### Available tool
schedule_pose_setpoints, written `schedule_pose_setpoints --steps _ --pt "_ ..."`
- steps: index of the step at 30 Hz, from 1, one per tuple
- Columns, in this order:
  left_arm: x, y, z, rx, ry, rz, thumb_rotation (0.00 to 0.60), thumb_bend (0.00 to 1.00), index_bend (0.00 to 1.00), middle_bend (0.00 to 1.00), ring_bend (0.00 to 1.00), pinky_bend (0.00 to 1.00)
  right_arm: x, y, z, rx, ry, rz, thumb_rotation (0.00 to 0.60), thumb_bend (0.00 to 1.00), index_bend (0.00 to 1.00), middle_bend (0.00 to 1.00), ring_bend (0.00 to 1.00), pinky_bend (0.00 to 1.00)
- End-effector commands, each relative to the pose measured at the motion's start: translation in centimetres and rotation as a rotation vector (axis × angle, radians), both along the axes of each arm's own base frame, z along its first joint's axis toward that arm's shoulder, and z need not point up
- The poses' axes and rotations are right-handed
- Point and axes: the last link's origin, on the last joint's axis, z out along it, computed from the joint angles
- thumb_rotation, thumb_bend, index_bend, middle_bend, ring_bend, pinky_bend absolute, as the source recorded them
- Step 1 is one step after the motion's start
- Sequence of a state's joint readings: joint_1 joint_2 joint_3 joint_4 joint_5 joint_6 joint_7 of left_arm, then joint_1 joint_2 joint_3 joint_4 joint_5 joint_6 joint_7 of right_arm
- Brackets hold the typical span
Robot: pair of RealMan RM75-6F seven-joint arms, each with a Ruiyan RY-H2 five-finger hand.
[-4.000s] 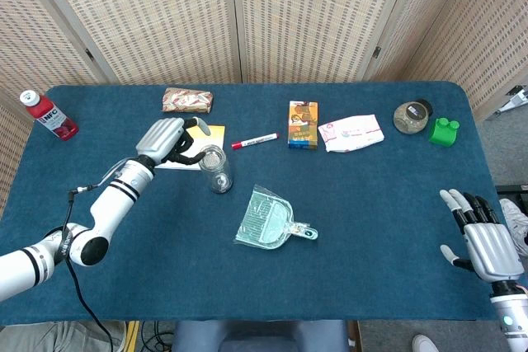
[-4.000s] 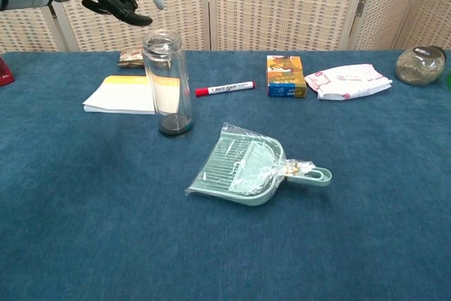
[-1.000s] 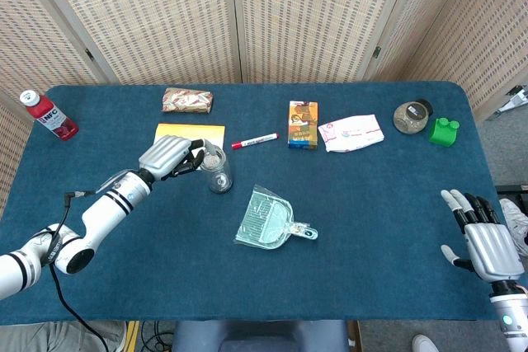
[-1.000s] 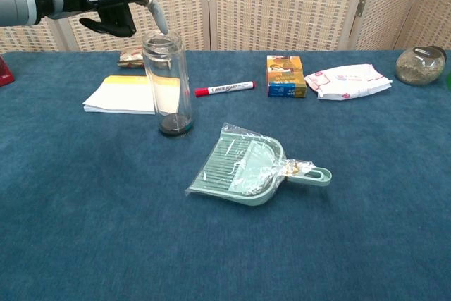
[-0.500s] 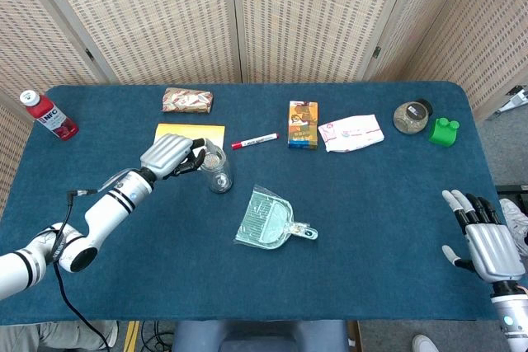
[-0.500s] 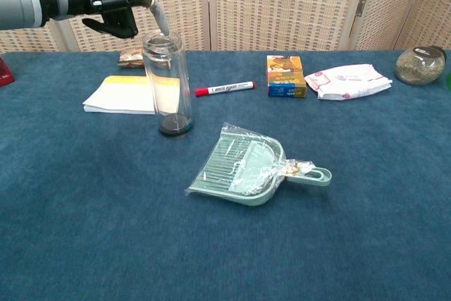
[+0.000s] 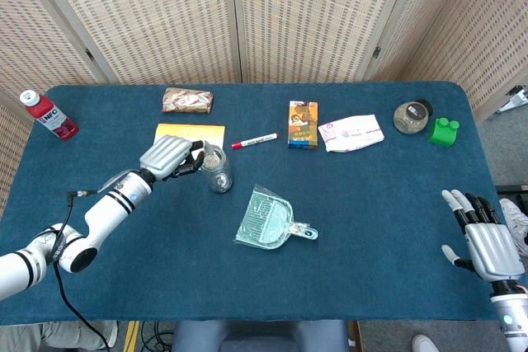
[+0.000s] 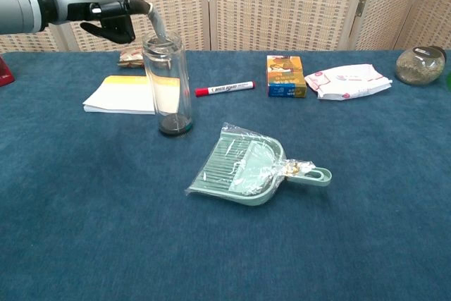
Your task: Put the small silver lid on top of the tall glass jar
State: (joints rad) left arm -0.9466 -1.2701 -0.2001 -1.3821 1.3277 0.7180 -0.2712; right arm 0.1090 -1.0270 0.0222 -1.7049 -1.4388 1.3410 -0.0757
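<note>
The tall glass jar (image 7: 217, 171) (image 8: 168, 84) stands upright left of the table's middle, with a dark base. No lid seems to sit on its mouth, though the glass makes this hard to be sure of. My left hand (image 7: 169, 157) (image 8: 104, 9) hovers just left of the jar top. One of its fingers (image 8: 156, 19) reaches down and touches the rim; the others are curled under the palm. I see nothing held in it. My right hand (image 7: 483, 241) hangs off the table's right front corner, its fingers spread and empty.
A wrapped green dustpan (image 7: 268, 220) (image 8: 243, 170) lies in front of the jar. A yellow notepad (image 7: 190, 132), a red marker (image 7: 254, 141), an orange box (image 7: 303, 124) and a white packet (image 7: 353, 133) lie behind. A red bottle (image 7: 49, 114) stands far left.
Since four seconds ago my left hand has come down from above the jar and curled its fingers, one finger now at the rim. In the last second it has barely moved. The right hand is still.
</note>
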Motion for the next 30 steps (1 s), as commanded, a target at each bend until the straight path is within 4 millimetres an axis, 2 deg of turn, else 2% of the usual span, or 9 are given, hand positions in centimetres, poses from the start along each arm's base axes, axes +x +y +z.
schedule_pose_setpoints --steps 1,30 --pt "-0.05 -0.05 -0.03 0.000 0.005 -0.002 0.000 0.63 0.35 0.94 0.92 1.00 0.01 0.01 0.02 0.000 0.000 0.000 0.600 0.23 0.00 0.04 0.00 0.07" --pt "-0.17 -0.22 0.11 0.016 0.033 -0.017 0.000 0.63 0.35 0.94 0.92 1.00 0.01 0.08 0.05 0.000 0.000 -0.001 0.600 0.23 0.00 0.04 0.00 0.07"
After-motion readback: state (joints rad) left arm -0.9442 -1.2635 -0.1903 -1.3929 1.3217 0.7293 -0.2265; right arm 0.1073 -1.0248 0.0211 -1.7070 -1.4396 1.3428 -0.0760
